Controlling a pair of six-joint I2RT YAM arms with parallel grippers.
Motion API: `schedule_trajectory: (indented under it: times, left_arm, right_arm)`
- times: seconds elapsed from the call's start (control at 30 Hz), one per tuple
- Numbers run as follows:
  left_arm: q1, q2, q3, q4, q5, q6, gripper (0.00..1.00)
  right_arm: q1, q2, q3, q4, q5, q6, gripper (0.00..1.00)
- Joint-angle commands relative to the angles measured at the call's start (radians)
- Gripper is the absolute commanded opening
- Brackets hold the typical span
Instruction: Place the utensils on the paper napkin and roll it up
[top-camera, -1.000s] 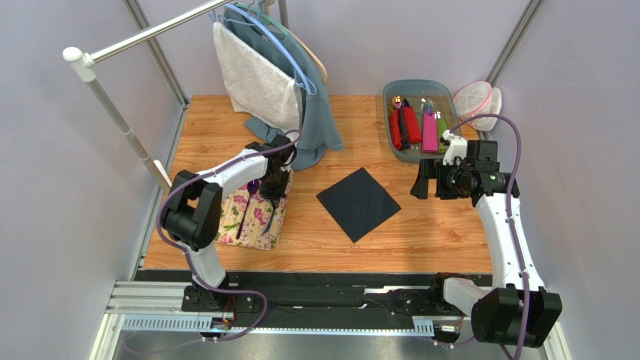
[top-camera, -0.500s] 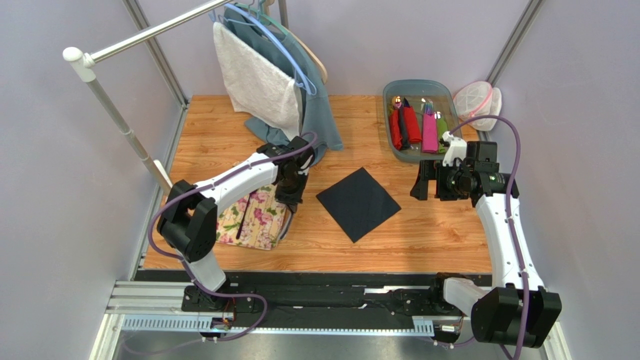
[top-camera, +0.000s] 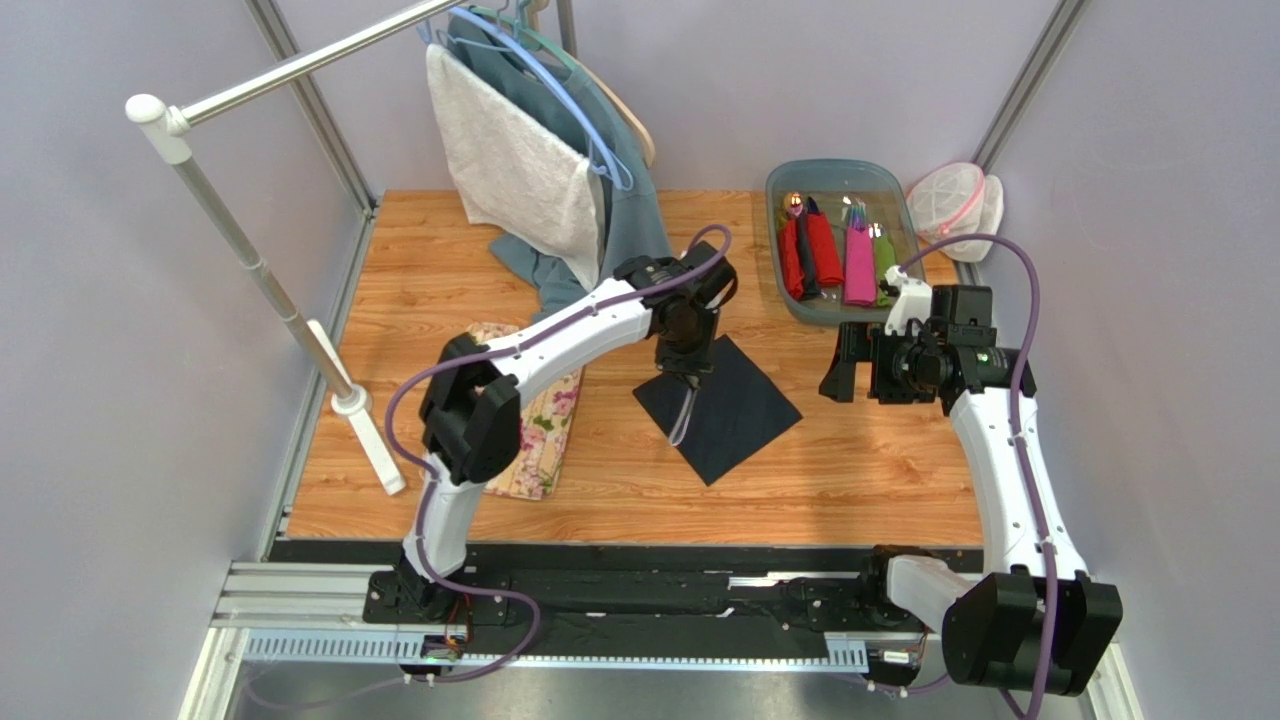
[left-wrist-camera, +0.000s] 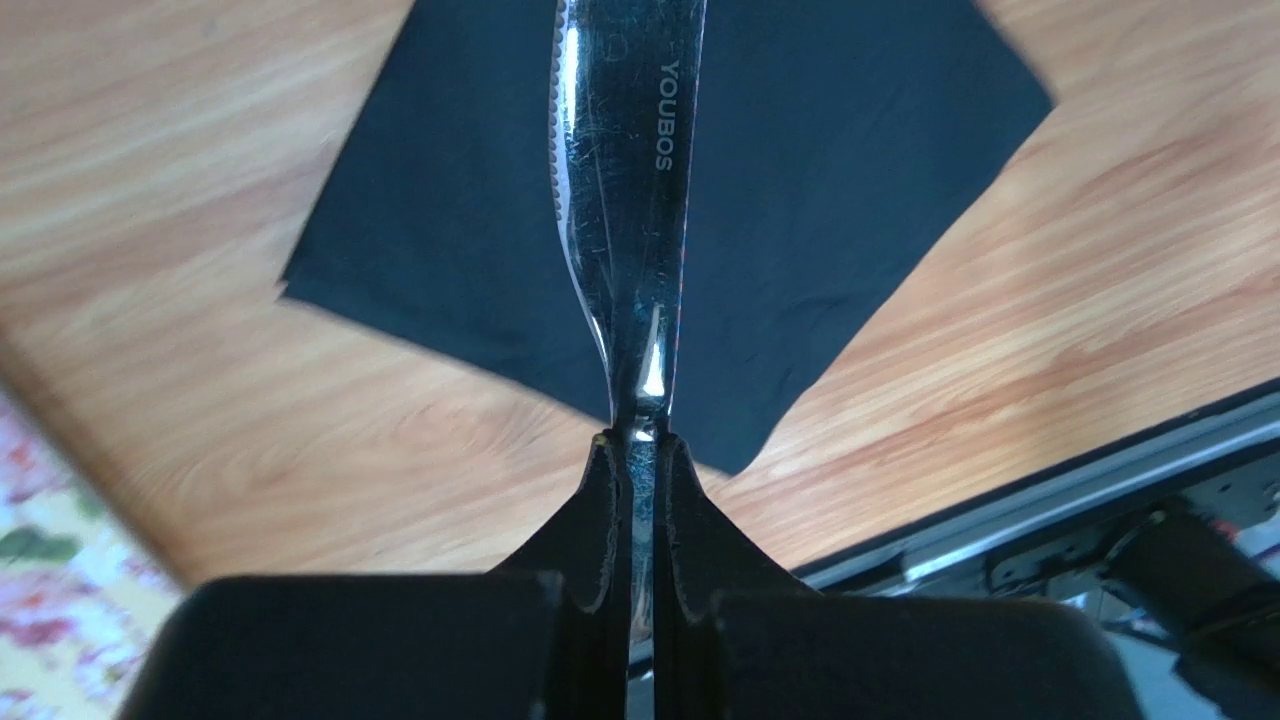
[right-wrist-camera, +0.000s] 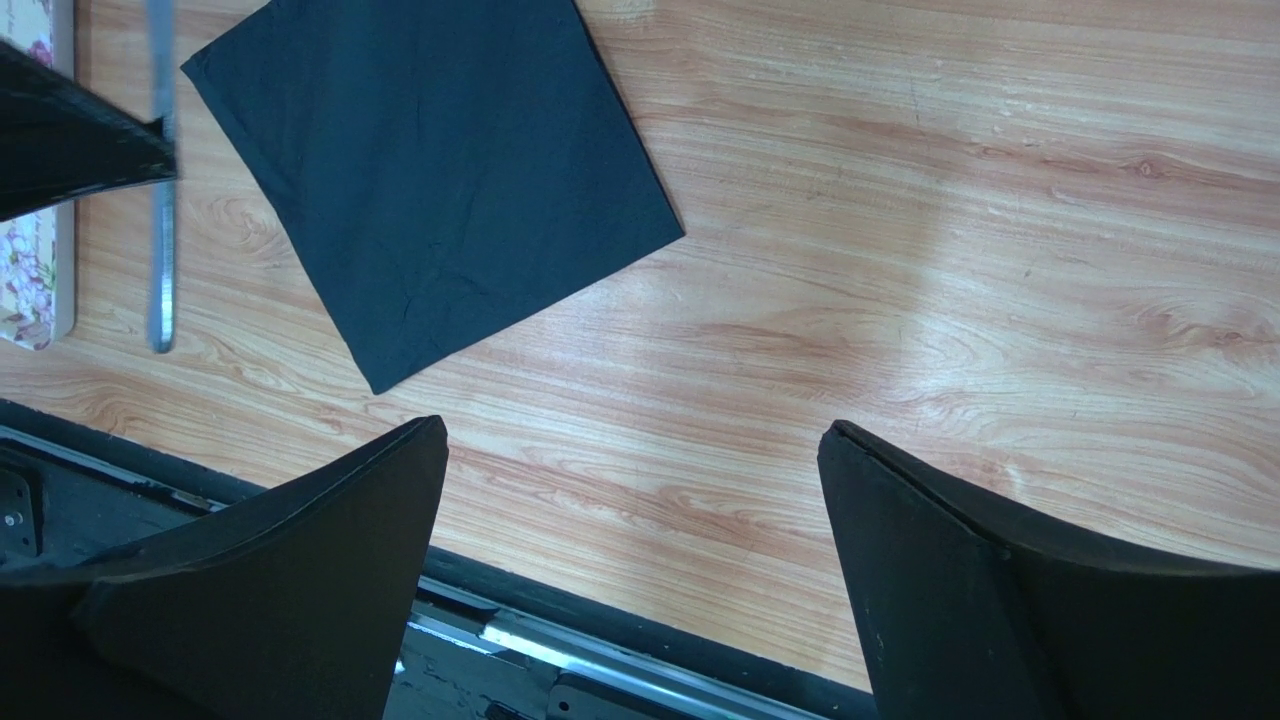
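Note:
My left gripper (top-camera: 687, 365) (left-wrist-camera: 634, 438) is shut on the handle of a silver knife (left-wrist-camera: 624, 180) with a serrated edge. It holds the knife above the dark navy paper napkin (top-camera: 736, 408) (left-wrist-camera: 842, 180), and the blade points over the napkin's left part (top-camera: 684, 417). My right gripper (top-camera: 845, 360) (right-wrist-camera: 631, 435) is open and empty, hovering right of the napkin (right-wrist-camera: 436, 180). The knife also shows in the right wrist view (right-wrist-camera: 161, 225). The purple spoon is hidden; my left arm covers much of the floral mat (top-camera: 544, 428).
A grey bin (top-camera: 781, 180) at the back right holds red, pink and green rolls. A white lidded container (top-camera: 954, 195) sits beside it. A clothes rack with hanging towels (top-camera: 519, 150) stands at the back left, its pole foot (top-camera: 358, 399) at the left edge.
My left arm has swung right from the floral mat to above the napkin, carrying the knife. My right arm has not moved.

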Motion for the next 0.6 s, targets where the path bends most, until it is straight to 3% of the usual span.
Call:
schedule_trajectory:
  times: [0.0, 0.23, 0.57]
  left_arm:
    - [-0.019, 0.101, 0.168, -0.003, -0.010, -0.092, 0.00]
    - [-0.027, 0.254, 0.320, 0.039, 0.021, -0.149, 0.00]
    - [-0.018, 0.317, 0.339, 0.099, 0.110, -0.244, 0.00]
  right_arm:
    - [-0.005, -0.018, -0.005, 0.031, -0.004, 0.027, 1.00]
    - [-0.007, -0.019, -0.020, 0.046, 0.007, 0.035, 1.00]
    - [-0.007, 0.008, -0.025, 0.063, 0.004, 0.033, 1.00]
